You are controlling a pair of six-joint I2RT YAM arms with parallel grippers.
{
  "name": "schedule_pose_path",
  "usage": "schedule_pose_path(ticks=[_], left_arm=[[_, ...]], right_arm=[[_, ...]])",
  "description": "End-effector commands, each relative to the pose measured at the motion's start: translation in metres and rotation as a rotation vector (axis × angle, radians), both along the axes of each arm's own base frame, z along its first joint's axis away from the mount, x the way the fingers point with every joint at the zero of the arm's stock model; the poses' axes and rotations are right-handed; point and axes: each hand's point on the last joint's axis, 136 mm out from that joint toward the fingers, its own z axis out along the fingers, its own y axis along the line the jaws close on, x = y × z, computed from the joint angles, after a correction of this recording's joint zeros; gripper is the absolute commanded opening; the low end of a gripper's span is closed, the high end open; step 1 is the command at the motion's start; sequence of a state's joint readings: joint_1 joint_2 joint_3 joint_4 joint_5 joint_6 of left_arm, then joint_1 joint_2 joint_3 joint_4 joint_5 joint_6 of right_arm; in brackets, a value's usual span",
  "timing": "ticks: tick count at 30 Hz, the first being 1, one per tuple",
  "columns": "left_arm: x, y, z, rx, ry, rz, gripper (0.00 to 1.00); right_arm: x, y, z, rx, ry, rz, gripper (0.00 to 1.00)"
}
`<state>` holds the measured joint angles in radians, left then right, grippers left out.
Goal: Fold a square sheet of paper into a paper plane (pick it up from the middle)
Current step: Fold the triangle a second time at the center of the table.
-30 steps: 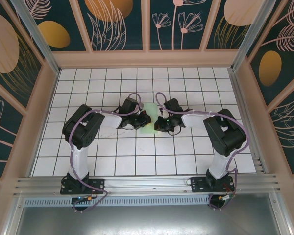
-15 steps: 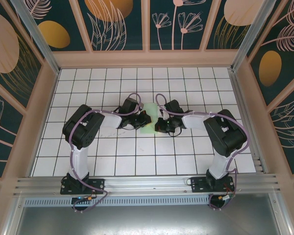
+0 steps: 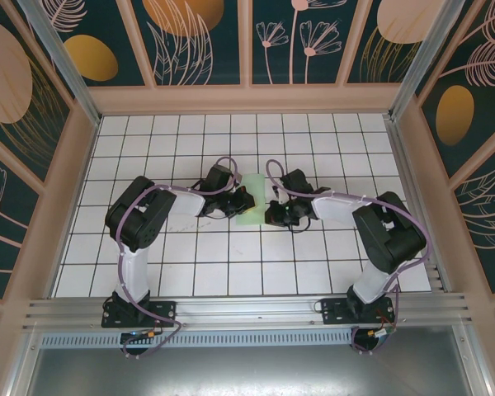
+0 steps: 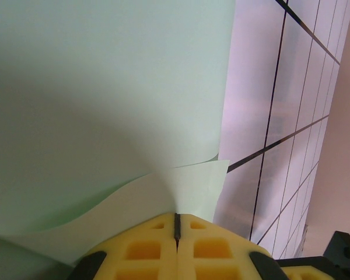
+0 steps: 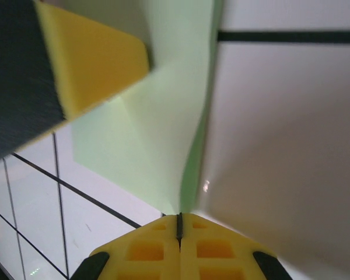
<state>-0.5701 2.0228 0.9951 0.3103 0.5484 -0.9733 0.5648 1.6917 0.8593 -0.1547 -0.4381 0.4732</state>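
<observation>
Pinching noted on both sides. The left end effector point(image 3: 241, 200) has its yellow pads pressed flat together with no gap. In its wrist view two layers of the pale green sheet of paper point(image 4: 105, 87) curve down into the seam between the pads, so I read it as holding the sheet by an edge. The right end effector point(image 3: 274, 211) is likewise closed tight. Its wrist view shows a raised fold of the sheet running into the pad seam, so it appears clamped on the paper from the opposite side.

From above, the sheet is a narrow green strip between the two end effectors, near the middle of the tabletop point(image 3: 190, 272). It is folded over and partly lifted off the tiles, bowed rather than flat. It is no dart yet, so I judge the task to be at an early fold.

Risks from here:
- Arms drawing apart while both clamp: thin paper would tear at a pinch point.
- Loose bulge between the layers: pressing it down as it lies could set a skewed crease or a crumple.
- Shallow edge grip: the sheet could slip out on either side.
- One of the left pads sits close in the right wrist view: a small inward move risks the pads colliding.
</observation>
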Motion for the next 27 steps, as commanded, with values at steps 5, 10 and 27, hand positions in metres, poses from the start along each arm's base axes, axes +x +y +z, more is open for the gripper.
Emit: schedule_pose_path(ticks=[5,10,27], left_arm=[[-0.015,0.047,-0.066,0.237,0.104,0.099,0.0],[-0.012,0.045,-0.063,0.23,0.1,0.097,0.0],[0.008,0.019,0.016,0.077,-0.128,0.018,0.1]], right_arm=[[0.018,0.02,0.011,0.058,-0.048,0.018,0.0],[0.018,0.025,0.006,0.061,-0.031,0.034,0.0],[0.002,0.001,-0.036,-0.084,0.056,0.021,0.0]])
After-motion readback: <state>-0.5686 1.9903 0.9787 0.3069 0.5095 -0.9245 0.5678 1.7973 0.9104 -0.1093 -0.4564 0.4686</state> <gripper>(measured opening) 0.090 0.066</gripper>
